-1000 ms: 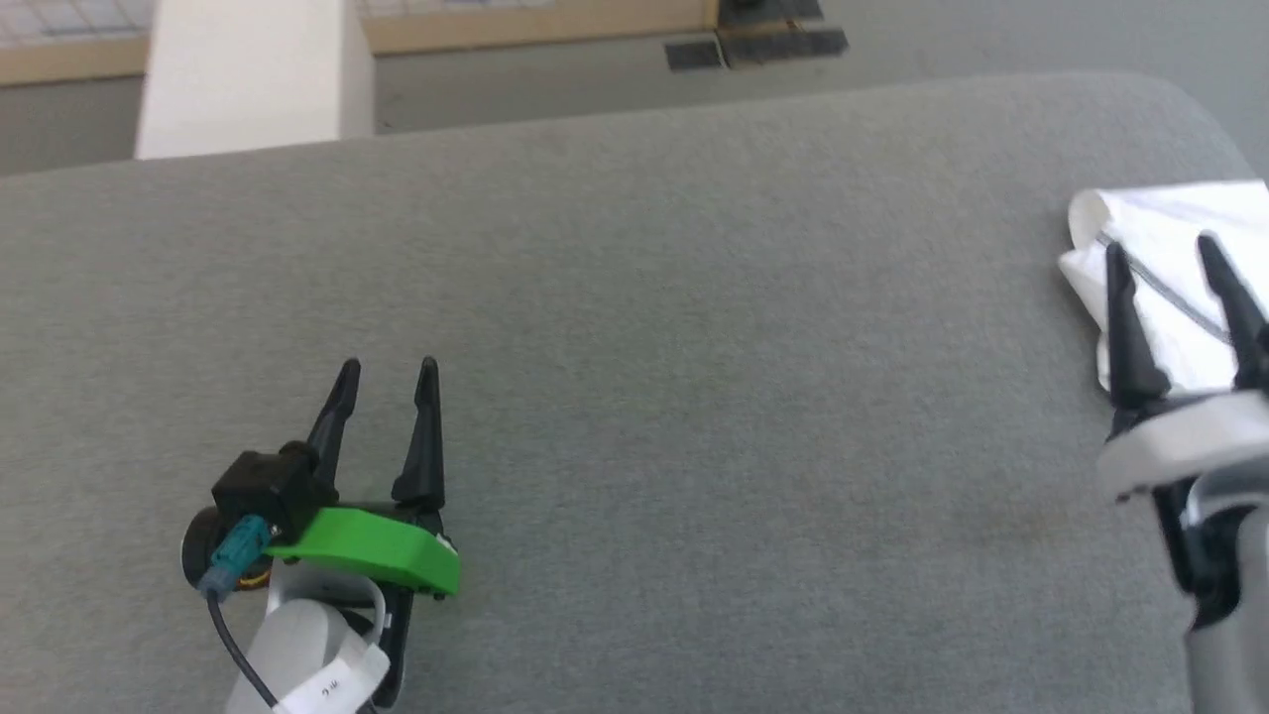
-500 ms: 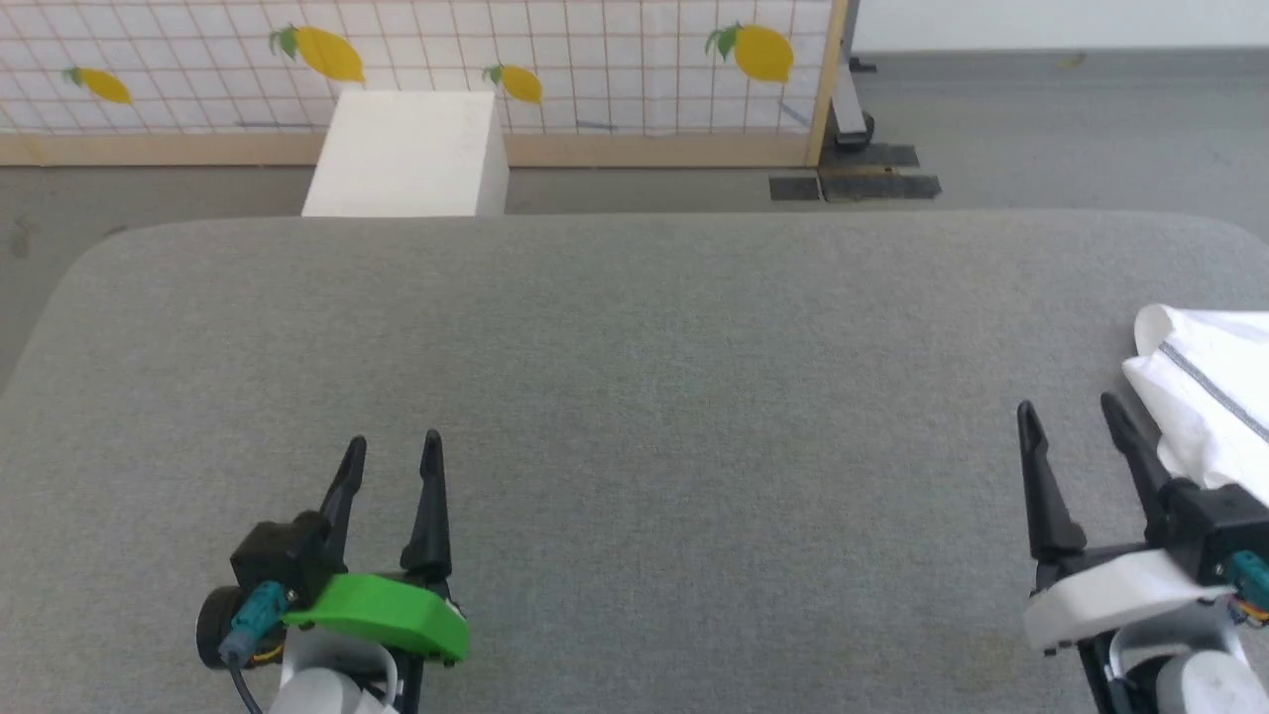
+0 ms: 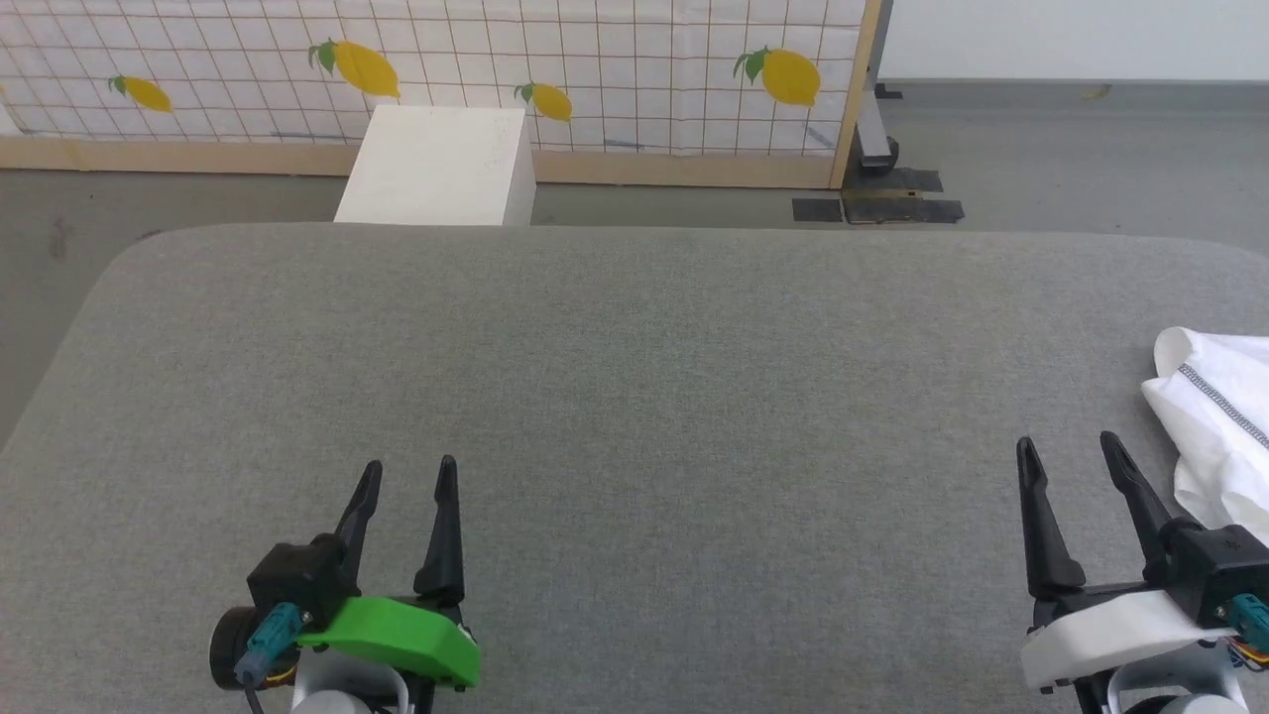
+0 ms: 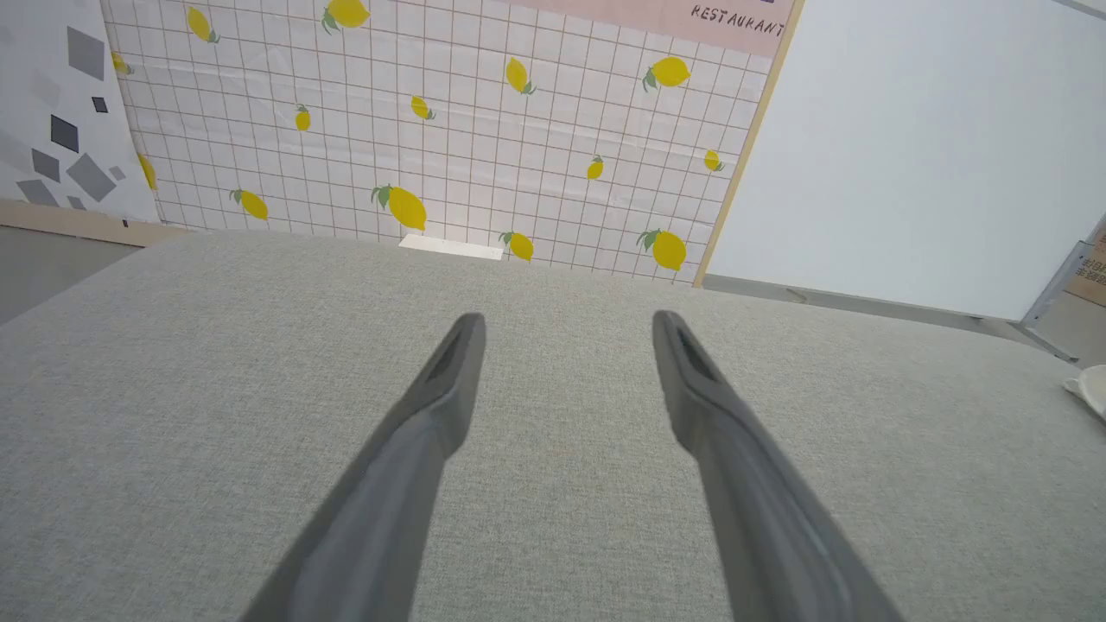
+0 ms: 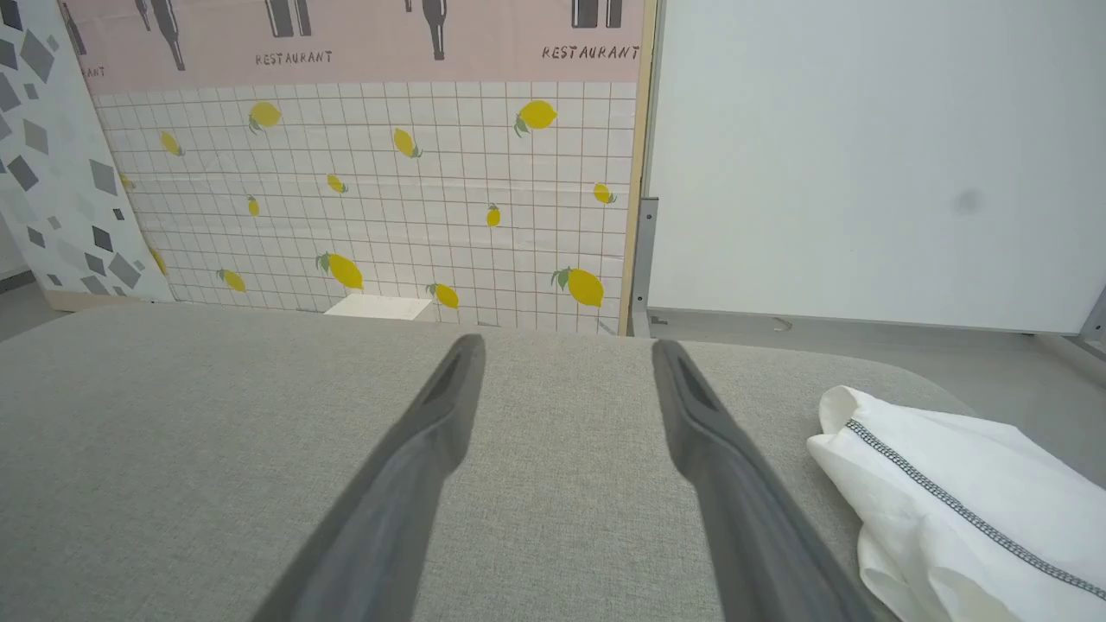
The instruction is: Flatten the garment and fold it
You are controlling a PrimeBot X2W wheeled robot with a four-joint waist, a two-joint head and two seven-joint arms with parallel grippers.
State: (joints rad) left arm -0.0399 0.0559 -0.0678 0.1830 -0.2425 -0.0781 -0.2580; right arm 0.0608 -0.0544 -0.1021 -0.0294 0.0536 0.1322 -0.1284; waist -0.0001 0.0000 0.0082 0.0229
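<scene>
At near left, I'm seeing my left gripper point(image 3: 410, 462) spread, empty, over the grey cushion point(image 3: 634, 377); a white box point(image 3: 436, 169) is standing beyond its far edge, before the lemon wall point(image 3: 595, 59). My right gripper point(image 3: 1064, 440) is gaping empty just beside the garment point(image 3: 1224, 436), bunched at the right edge; the right wrist view is showing its stitched seam fuller.

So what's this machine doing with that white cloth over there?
A two-armed robot is meant to flatten and fold the white garment, which lies bunched at the right edge of the grey padded surface. Neither arm holds anything: the left gripper and the right gripper are both open above the padding. The right one is beside the garment, not touching it.
</scene>
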